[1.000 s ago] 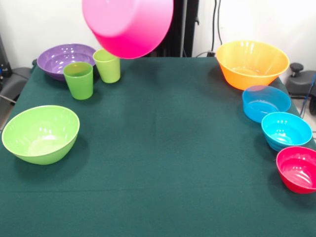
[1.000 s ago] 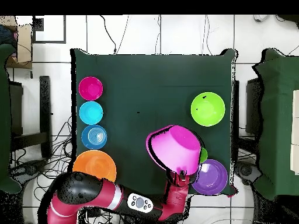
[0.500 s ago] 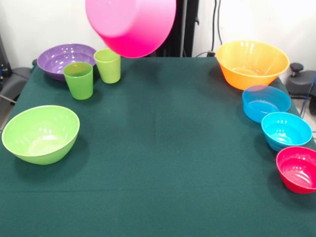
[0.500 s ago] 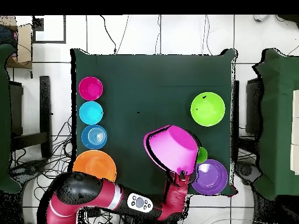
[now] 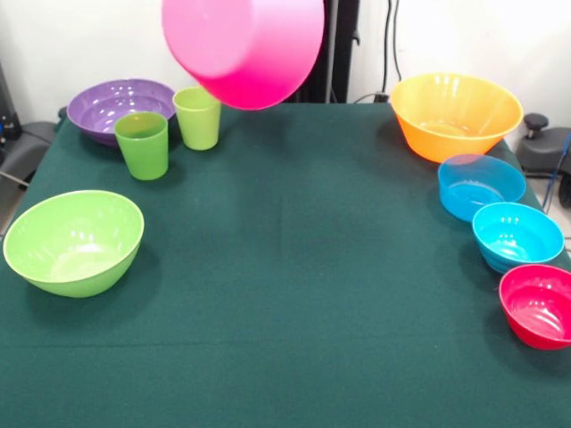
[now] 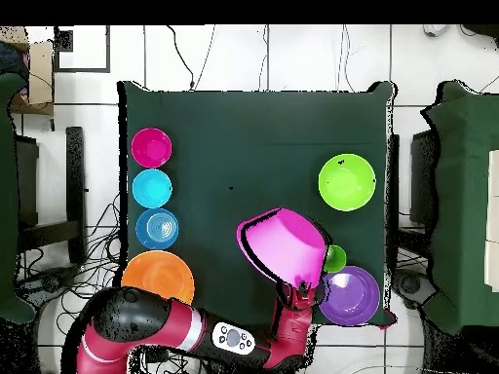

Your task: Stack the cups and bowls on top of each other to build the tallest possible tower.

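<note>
Item, in transit: the large pink bowl [image 5: 243,49] is hanging tilted in the air over the table's back edge, mouth turned away from the front camera, underside showing. Against the frames a second ago it is drifting a little toward the orange bowl's [image 5: 456,114] side and riding slightly lower — a carry under way, not a placement.

Gripper [image 6: 303,288]: pinching the pink bowl by its rim in the overhead view; jaws closed on that rim, though the contact itself is small and partly lost against the bowl's edge. In the front view the gripper is not showing at all; the bowl's top is cut off by the frame.

Resting on the cloth, unmoved:
- purple bowl [image 5: 121,109], with the green cup [image 5: 142,144] and lime cup [image 5: 197,117] just beside it
- lime-green bowl [image 5: 74,241], alone
- blue bowl [image 5: 481,185], turquoise bowl [image 5: 517,235], small red bowl [image 5: 539,305] — in a row below the orange one

Judgement: no stack is started yet; the pink bowl is likely heading for a base position.

Hidden: the overhead view is showing only one green cup [image 6: 334,258], half under the pink bowl; a red cup is not visible anywhere.
</note>
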Available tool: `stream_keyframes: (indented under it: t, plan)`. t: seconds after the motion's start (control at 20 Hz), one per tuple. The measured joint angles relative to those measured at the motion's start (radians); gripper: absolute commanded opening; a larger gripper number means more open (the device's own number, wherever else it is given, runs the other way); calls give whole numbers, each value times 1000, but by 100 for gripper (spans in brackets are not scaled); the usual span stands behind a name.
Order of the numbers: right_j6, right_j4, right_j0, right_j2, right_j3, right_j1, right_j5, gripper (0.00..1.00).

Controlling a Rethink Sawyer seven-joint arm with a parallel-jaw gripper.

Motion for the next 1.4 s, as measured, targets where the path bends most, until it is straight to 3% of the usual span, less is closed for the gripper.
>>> stream_keyframes:
  t: [0.4,1.1,1.15,1.4]
  plan:
    - [0,-18,-2,-2,3,-1,0,100]
    - [0,-237,-7,-27,25,-2,8,100]
    - [0,-277,-4,-28,32,-6,17,100]
    - [0,-287,10,-17,42,-22,21,100]
